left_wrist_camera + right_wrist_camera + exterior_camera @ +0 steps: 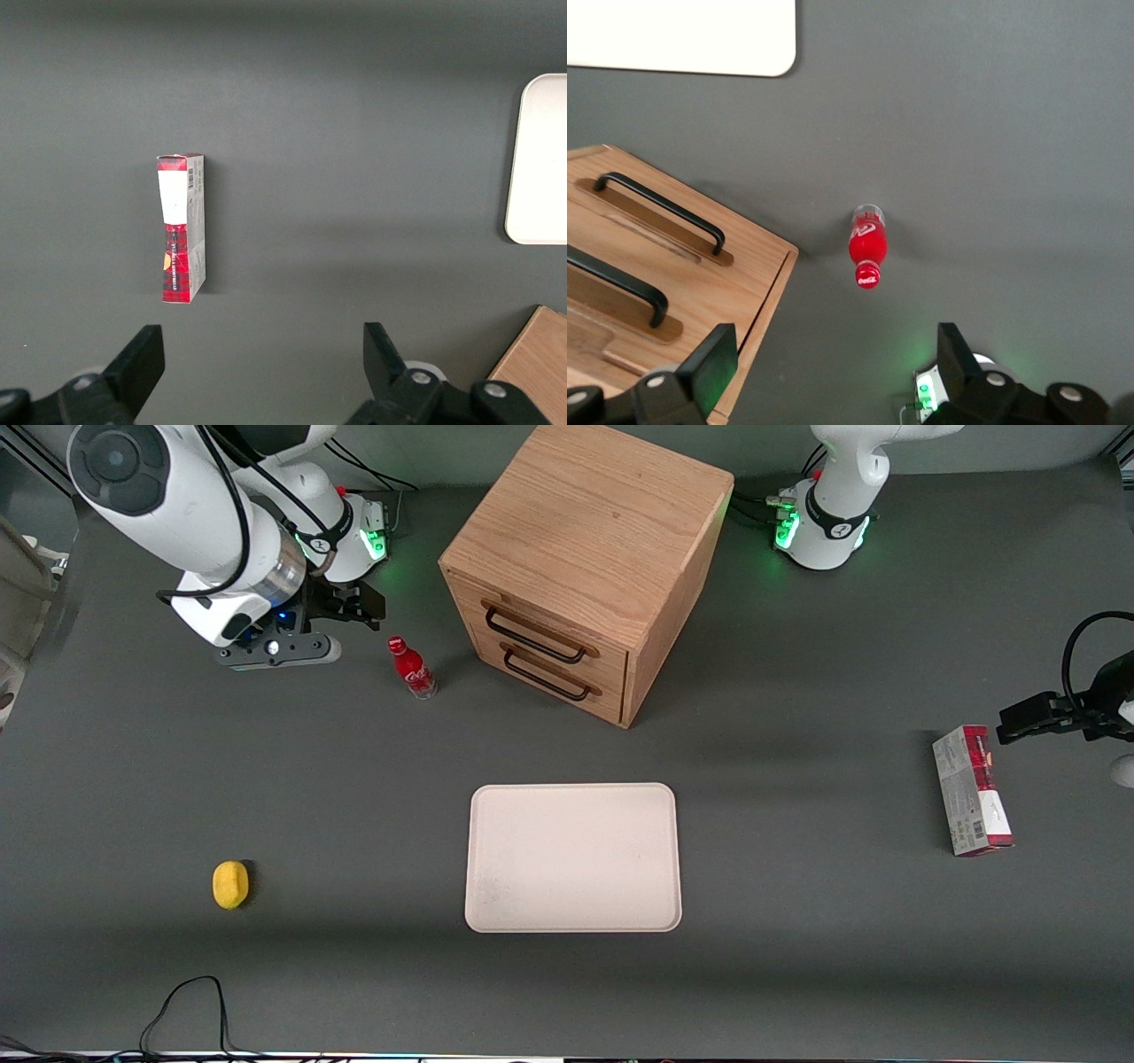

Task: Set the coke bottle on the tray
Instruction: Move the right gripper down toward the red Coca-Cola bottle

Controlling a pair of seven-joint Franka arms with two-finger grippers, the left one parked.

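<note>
The small red coke bottle point(411, 666) stands upright on the dark table, beside the wooden drawer cabinet and farther from the front camera than the tray. It also shows in the right wrist view point(867, 250). The cream tray point(573, 857) lies flat and bare near the middle of the table; one corner of it shows in the right wrist view point(682, 35). My right gripper point(347, 606) hangs open and empty above the table, beside the bottle toward the working arm's end, not touching it. Its fingers point(710, 365) stand wide apart.
The wooden drawer cabinet point(585, 558) with two black handles stands beside the bottle. A yellow lemon-like object point(230, 884) lies toward the working arm's end, near the front camera. A red-and-white carton point(972, 790) lies toward the parked arm's end.
</note>
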